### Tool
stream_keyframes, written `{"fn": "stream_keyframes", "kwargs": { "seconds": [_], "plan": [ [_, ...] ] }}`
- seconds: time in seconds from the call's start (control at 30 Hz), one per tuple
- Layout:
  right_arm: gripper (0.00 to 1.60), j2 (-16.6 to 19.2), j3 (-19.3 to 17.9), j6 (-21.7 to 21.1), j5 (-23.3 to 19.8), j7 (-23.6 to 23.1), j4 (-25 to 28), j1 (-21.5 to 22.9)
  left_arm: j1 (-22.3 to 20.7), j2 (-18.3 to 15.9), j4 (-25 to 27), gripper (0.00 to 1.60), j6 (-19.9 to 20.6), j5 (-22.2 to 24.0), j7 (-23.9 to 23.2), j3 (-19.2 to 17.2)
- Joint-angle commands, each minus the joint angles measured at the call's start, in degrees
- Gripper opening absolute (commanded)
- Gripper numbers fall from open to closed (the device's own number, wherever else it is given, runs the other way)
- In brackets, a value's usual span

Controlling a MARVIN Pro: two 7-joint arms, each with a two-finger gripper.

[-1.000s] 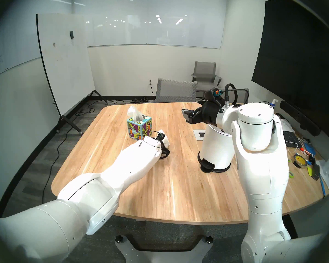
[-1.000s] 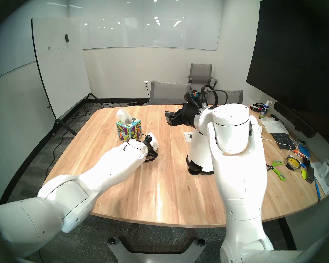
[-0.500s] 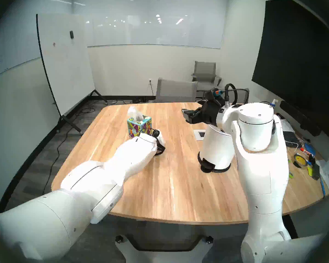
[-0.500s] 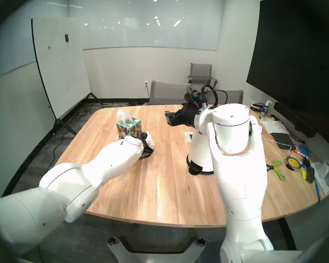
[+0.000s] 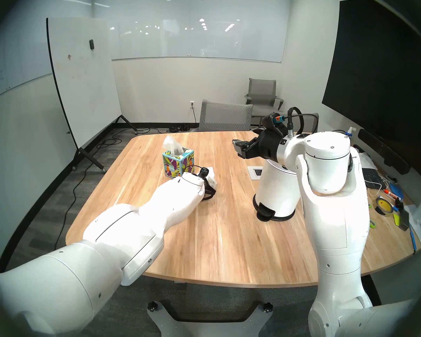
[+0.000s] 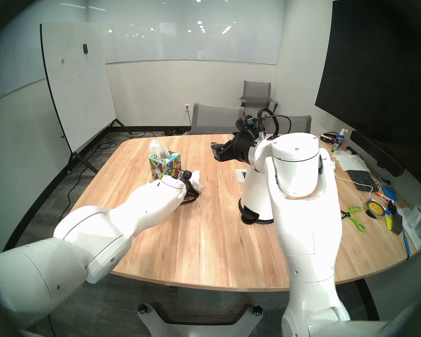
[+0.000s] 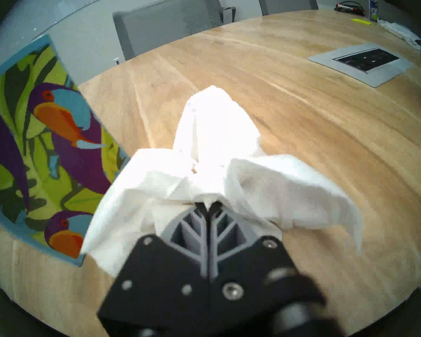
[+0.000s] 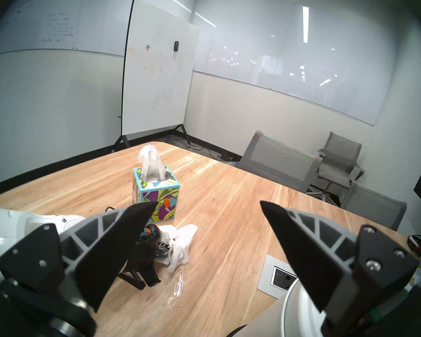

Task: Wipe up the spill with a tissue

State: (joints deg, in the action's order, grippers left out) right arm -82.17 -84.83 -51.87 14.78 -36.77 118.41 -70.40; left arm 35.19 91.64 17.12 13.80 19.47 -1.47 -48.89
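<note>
1. The left gripper (image 7: 208, 205) had its fingers (image 7: 199, 229) clenched on the crumpled white tissue (image 7: 219, 144), low over the wooden bench (image 5: 229, 232).
2. The tissue (image 8: 180, 244) lay just beside the toucan-printed tissue box (image 5: 178, 163), on its right.
3. The right gripper (image 8: 208, 207) hung raised above the bench with its fingers (image 8: 122, 232) spread and empty, over the white pedal bin (image 5: 275, 190).
4. The spill was visible in the right wrist view, as a wet streak close to the tissue.

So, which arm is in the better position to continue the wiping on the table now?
Left. The left gripper is shut on the tissue, low on the table beside the tissue box. The right gripper hangs open and empty, high above the pedal bin.
</note>
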Motion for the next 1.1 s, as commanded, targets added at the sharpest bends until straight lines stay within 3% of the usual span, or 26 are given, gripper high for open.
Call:
{"fn": "stream_keyframes", "kwargs": {
  "seconds": [0.0,0.3,0.5,0.63,1.07],
  "plan": [
    [1.60,-0.03,0.02,0.10,-0.02,-0.04,0.95,0.64,-3.86,1.37,-5.49,0.00,-1.38,0.11,-0.34,-0.45],
    [1.60,-0.05,0.01,0.13,-0.03,-0.03,0.90,0.64,0.06,3.71,-0.41,0.00,-0.48,-0.63,-3.87,0.98],
    [1.60,-0.03,0.02,0.08,-0.02,-0.04,0.96,0.64,2.08,-0.63,4.13,0.00,1.62,-1.19,-1.81,1.21],
    [1.60,-0.04,0.01,0.11,-0.03,-0.03,0.93,0.64,1.22,-3.77,3.43,0.00,1.06,-1.25,-1.71,0.55],
    [1.60,-0.06,0.01,0.15,-0.04,-0.02,0.87,0.64,4.08,-6.67,15.38,0.00,3.12,-0.08,-3.14,-1.03]
  ]
}}
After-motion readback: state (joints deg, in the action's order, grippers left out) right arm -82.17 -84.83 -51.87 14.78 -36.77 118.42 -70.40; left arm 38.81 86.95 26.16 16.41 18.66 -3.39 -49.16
